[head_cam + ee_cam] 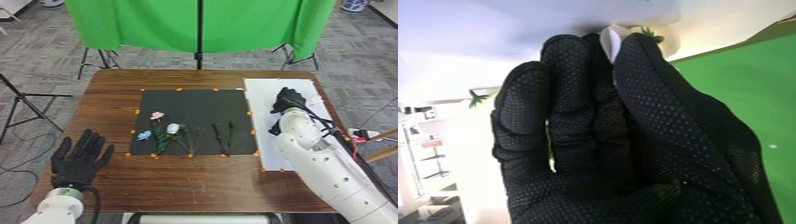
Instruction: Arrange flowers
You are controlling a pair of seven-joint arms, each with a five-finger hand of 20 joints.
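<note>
In the head view, my right hand (286,100) is over the white board at the table's right side. The right wrist view shows my right hand (656,105) closed around a white flower (611,41), whose petals stick out between the fingertips beside a green leaf (650,34); the glove hides most of it. On the black mat (195,102) lie a pink flower (157,115), a blue flower (144,135) and a white flower (172,128) with green stems, and apart from them green stems (223,139). My left hand (78,159) is open at the table's front left.
The white board (264,92) lies along the right side of the brown table (169,182). Orange tape pieces (253,132) mark the mat's edges. Behind the table hangs a green cloth (151,25) on stands, and a tripod (27,102) stands at the left.
</note>
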